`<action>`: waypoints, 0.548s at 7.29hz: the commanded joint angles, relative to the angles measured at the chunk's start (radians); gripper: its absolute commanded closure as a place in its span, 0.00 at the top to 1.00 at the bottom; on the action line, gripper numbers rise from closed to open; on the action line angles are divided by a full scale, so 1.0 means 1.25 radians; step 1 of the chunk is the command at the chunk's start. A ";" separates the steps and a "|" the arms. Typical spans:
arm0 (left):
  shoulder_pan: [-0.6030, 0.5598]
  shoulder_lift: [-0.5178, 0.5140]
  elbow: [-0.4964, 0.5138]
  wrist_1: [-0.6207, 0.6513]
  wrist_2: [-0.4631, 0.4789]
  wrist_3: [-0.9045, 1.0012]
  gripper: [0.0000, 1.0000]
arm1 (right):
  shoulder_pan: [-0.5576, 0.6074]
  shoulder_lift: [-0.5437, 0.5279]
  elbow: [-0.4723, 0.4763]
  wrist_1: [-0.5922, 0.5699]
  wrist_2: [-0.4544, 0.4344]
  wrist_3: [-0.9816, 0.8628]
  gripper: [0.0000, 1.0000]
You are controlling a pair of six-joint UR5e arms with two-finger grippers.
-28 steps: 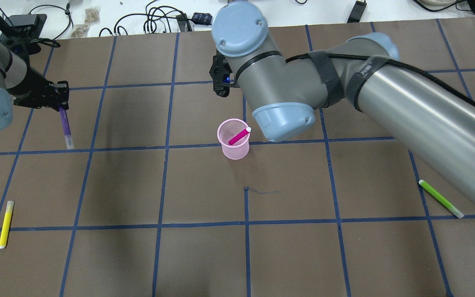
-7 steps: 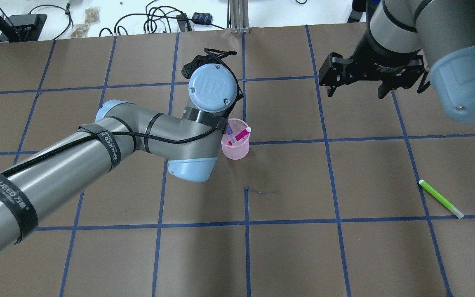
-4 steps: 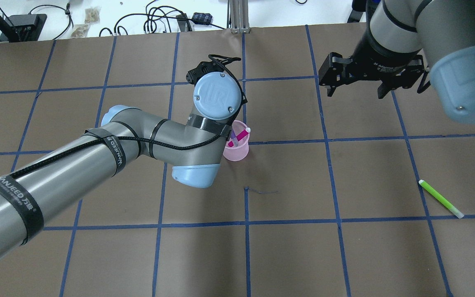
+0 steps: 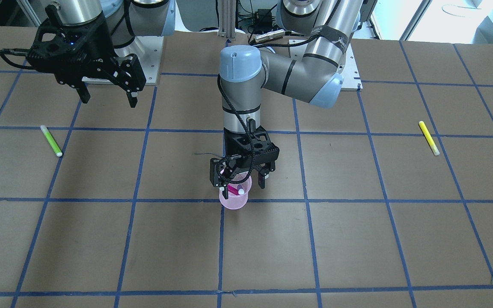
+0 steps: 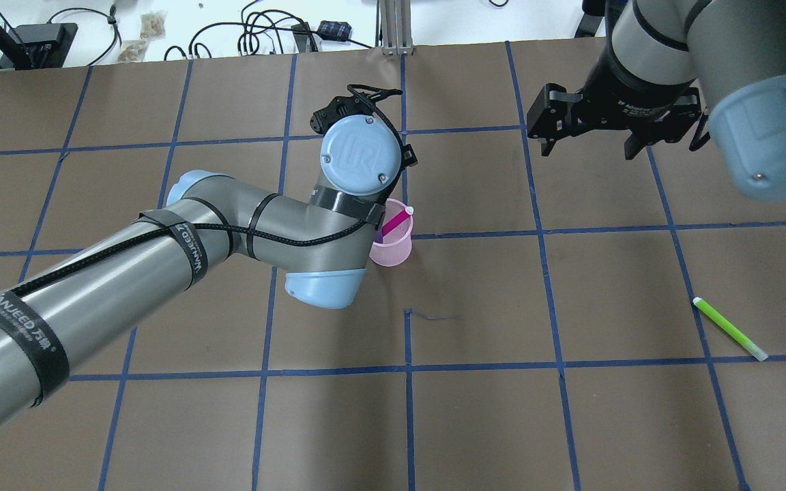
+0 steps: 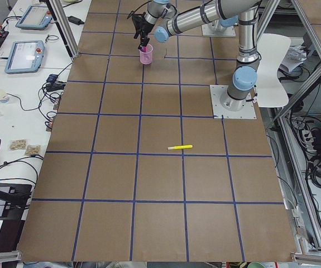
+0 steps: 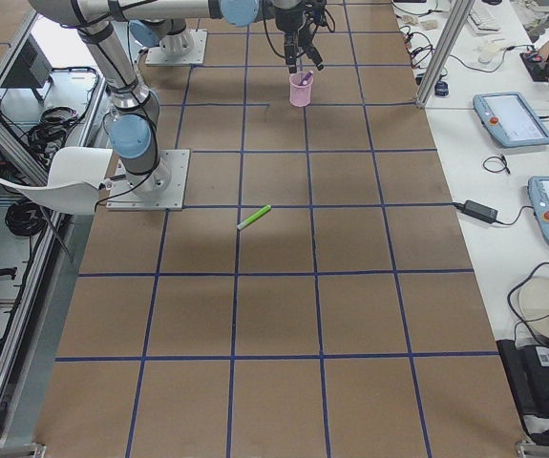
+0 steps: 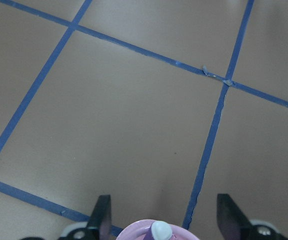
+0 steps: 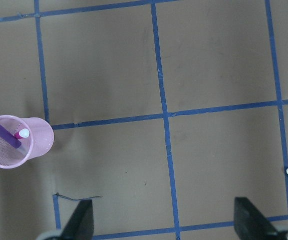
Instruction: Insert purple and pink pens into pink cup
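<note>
Right wrist shows purple pen (image 9: 3, 132) in pink cup (image 9: 41, 136), mostly hidden overhead.

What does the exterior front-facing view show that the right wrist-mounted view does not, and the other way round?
Only the front-facing view shows the yellow pen, lying on the table, and the left gripper as a whole, open just above the pink cup. Only the right wrist view shows the purple pen plainly, leaning inside that cup. Both show the cup, the pink pen in it, and the green pen lying apart on the table.
</note>
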 commanded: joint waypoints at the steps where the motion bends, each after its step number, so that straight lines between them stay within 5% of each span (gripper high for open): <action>1: 0.072 0.027 0.042 -0.077 -0.122 0.033 1.00 | 0.000 0.000 0.000 0.000 0.003 0.004 1.00; 4: 0.183 0.081 0.126 -0.350 -0.173 0.283 1.00 | 0.000 0.003 0.000 0.000 -0.001 0.010 1.00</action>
